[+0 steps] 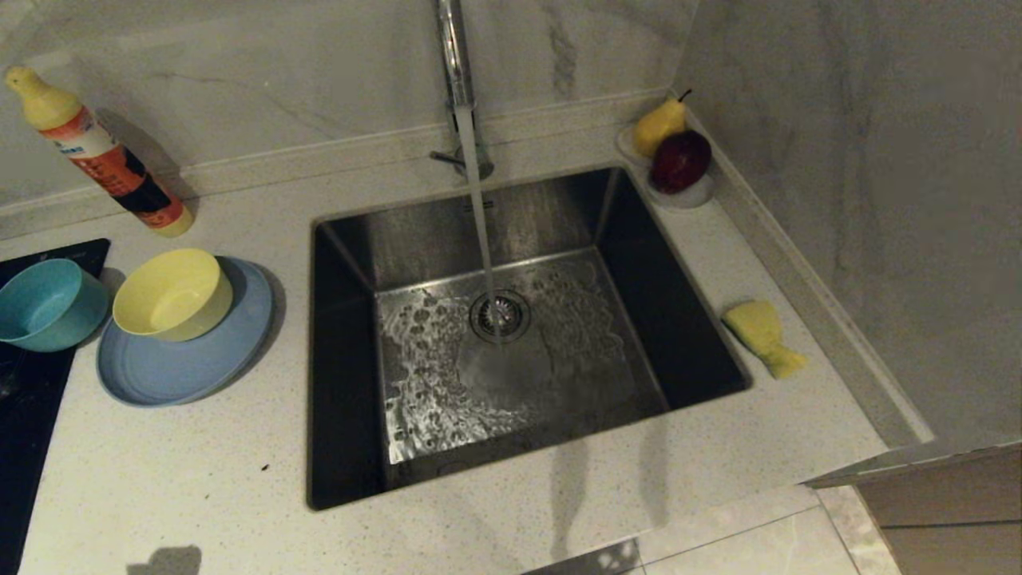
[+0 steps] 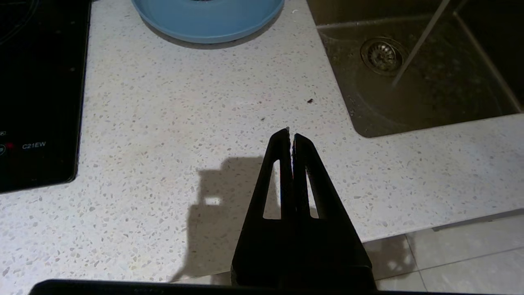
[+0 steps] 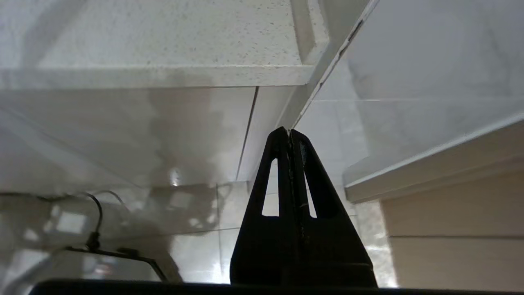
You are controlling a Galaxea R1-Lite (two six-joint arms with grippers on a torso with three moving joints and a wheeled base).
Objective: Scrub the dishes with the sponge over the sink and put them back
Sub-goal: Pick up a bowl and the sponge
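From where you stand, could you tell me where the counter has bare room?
Free: the front strip between the sink and counter edge. Crowded: left, with plate, yellow bowl, teal bowl. The sponge narrows the right strip.

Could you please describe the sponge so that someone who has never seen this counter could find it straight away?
Start at the steel sink with the tap running. On the counter to its right, near the wall, lies the sponge, a small pale yellow oblong, lying flat by itself. The other yellow thing on that side, the pear, is rounded, stemmed and sits in a white dish behind the sink's far corner.
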